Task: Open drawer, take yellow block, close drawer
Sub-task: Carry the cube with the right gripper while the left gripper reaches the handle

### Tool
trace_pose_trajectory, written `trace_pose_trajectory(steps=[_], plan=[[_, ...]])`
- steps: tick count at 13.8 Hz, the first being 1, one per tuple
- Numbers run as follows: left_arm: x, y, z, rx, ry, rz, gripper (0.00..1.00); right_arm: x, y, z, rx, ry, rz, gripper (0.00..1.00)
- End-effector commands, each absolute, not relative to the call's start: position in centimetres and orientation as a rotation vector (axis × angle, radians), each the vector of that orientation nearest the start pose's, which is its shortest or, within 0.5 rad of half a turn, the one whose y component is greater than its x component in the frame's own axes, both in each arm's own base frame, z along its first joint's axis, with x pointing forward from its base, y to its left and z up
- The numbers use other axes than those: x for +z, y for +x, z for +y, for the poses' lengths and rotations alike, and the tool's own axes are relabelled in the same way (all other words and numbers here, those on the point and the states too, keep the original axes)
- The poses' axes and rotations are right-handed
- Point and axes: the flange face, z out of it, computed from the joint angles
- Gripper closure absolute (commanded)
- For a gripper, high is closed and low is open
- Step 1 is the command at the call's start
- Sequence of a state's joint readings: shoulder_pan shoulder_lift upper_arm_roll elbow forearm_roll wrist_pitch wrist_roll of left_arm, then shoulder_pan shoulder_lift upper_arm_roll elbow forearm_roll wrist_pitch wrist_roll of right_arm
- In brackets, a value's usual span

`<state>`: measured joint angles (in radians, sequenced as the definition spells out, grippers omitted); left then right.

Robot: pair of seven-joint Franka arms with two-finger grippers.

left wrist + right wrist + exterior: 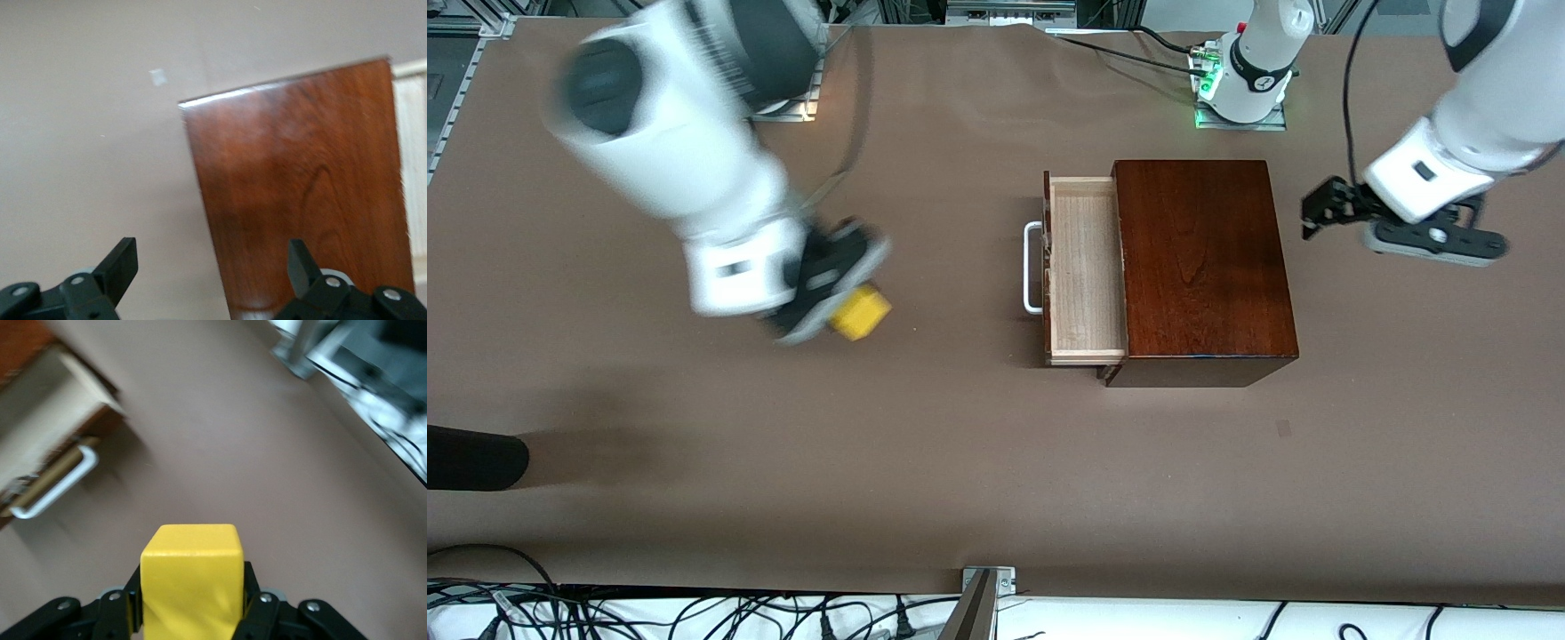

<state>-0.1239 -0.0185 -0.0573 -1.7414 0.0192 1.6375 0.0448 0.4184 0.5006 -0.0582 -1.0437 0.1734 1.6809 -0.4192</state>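
Observation:
The drawer (1083, 271) stands pulled out of the mahogany box (1200, 267), its pale wood tray empty, its white handle (1032, 267) toward the right arm's end of the table. The drawer also shows in the right wrist view (47, 447). My right gripper (845, 307) is shut on the yellow block (860, 312), held over bare table well away from the drawer; the block fills the jaws in the right wrist view (191, 580). My left gripper (1316, 213) is open and empty, in the air beside the box's back end, and is moving; the box shows in its view (300, 187).
The brown table cover (960, 462) spreads around the box. The left arm's base (1245, 80) stands at the table's edge above the box in the front view. A dark object (471, 458) pokes in at the table's edge at the right arm's end.

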Motion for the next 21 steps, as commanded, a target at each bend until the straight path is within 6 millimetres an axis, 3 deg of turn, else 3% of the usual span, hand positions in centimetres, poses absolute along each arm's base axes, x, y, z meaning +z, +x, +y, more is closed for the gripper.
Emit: trace_pose_trajectory(steps=[1,3,4,7,10,12,15,18,20,21], plan=[[55.3,52.6,-14.8,0.236,-3.068,0.637,0.00,53.9,65.4,19.0,-0.071,-2.815,-0.913,1.00],[53.7,51.4,-19.9,0.310,-3.038,0.837,0.00,49.2,65.6,13.1,0.040,-2.885,-0.718,1.00],[52.7,50.7,-22.4,0.346,-3.032,0.914,0.00,46.7,65.3,11.4,0.027,-2.922,-0.687,1.00],[50.6,47.6,-32.1,0.434,-3.022,1.135,0.00,37.3,62.1,6.8,-0.019,-3.033,-0.515,1.00],[49.0,47.8,-40.0,0.460,-2.971,1.300,0.00,29.7,59.8,4.6,-0.074,-3.067,-0.431,1.00],[47.1,48.9,-42.6,0.474,-2.941,1.392,0.00,26.4,58.7,3.7,-0.054,-3.082,-0.373,1.00],[43.4,49.8,-46.2,0.389,-2.815,1.761,0.00,21.8,56.4,2.0,-0.105,-3.103,-0.316,1.00],[39.1,49.4,-50.4,0.211,-2.650,2.030,0.00,19.7,56.0,1.5,-0.067,-3.110,-0.256,1.00],[36.7,49.3,-51.9,0.115,-2.494,2.115,0.00,18.4,55.8,1.4,-0.048,-3.112,-0.243,1.00],[35.1,49.0,-52.5,0.117,-2.397,2.189,0.00,18.2,55.8,1.4,-0.043,-3.112,-0.234,0.73]])
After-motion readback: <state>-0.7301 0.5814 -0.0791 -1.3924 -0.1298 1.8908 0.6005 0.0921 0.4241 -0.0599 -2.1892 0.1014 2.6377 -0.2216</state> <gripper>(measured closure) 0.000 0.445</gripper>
